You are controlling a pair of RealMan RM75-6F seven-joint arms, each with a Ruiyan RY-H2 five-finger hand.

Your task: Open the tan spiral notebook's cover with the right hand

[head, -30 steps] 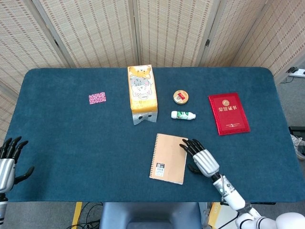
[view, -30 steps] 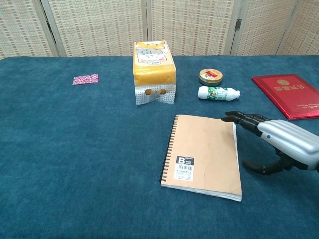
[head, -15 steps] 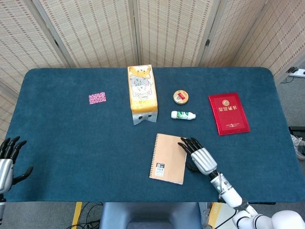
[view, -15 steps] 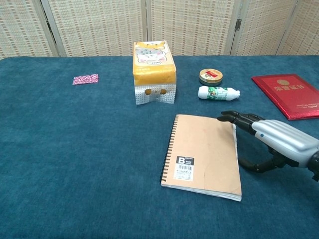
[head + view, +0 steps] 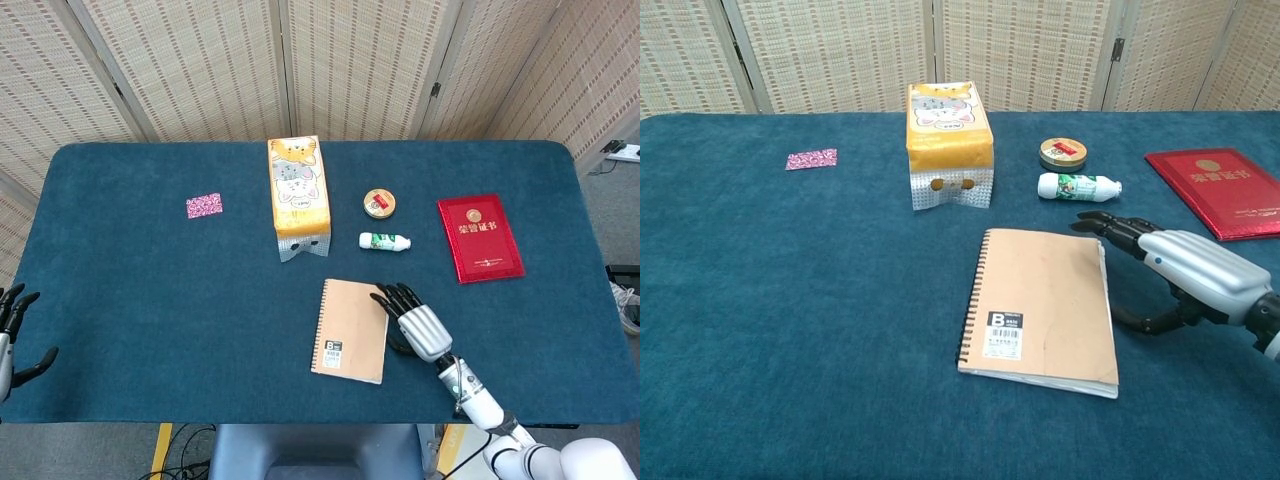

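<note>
The tan spiral notebook [image 5: 352, 330] [image 5: 1040, 305] lies shut on the blue table, spiral along its left side and a barcode label near its lower left. My right hand [image 5: 418, 325] [image 5: 1185, 272] is at the notebook's right edge. Its fingers stretch out over the upper right corner and its thumb curls low toward the right edge. It holds nothing, and the cover lies flat. My left hand [image 5: 10, 335] shows only in the head view, at the far left edge, fingers apart and empty.
An orange cat-print tissue box [image 5: 298, 190] [image 5: 948, 145] stands behind the notebook. A round tin [image 5: 380, 204], a small lying bottle [image 5: 385, 241] and a red booklet [image 5: 480, 237] are to the back right. A pink packet [image 5: 204, 206] lies far left.
My right hand has slid left against the notebook's right edge, and the notebook has shifted slightly left. My left hand has moved slightly left toward the frame's edge.
</note>
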